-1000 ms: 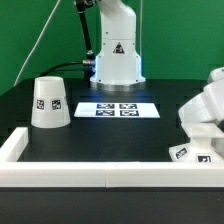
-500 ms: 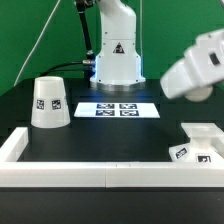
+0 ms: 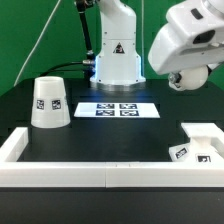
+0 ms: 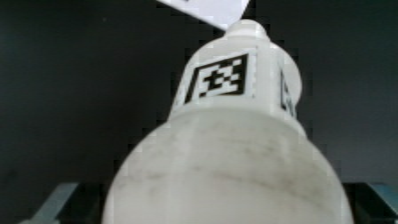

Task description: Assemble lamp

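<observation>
The white bulb (image 4: 222, 130) fills the wrist view, round head near the camera and tagged neck pointing away. My gripper (image 4: 214, 205) is shut on it, with dark fingers (image 4: 50, 205) at either side of the head. In the exterior view my gripper (image 3: 182, 78) hangs high at the right, above the table, and the bulb shows below the hand. The blocky stepped base (image 3: 200, 140) lies at the right front with tags showing. The tapered shade (image 3: 48, 103) stands mouth down at the exterior view's left.
The marker board (image 3: 118, 109) lies flat in the middle before the white robot pedestal (image 3: 117, 55). A low white wall (image 3: 80, 172) runs along the front and turns back at the left corner (image 3: 14, 145).
My gripper has risen from low beside the base at the right to high above the table, shifting a little toward the exterior view's left. Shade and base have not moved.
</observation>
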You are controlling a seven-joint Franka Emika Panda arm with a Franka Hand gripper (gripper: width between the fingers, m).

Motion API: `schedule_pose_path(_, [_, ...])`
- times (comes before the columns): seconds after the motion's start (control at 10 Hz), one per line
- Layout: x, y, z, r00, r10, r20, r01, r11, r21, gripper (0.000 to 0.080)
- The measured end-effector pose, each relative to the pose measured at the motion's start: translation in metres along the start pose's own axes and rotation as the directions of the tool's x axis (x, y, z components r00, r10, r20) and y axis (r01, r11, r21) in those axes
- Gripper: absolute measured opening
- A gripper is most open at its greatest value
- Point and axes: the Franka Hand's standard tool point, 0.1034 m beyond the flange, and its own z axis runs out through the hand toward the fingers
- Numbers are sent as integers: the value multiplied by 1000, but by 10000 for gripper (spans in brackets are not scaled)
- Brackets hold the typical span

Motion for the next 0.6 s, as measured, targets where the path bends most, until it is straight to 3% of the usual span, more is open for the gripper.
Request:
schedule_pose_path(0.2, [6,6,-7,987,-1,-163,-4,999,-32,578])
schedule_pose_path(0.6, [9,11,-40,916,-9,-402,-26,996,-81,578])
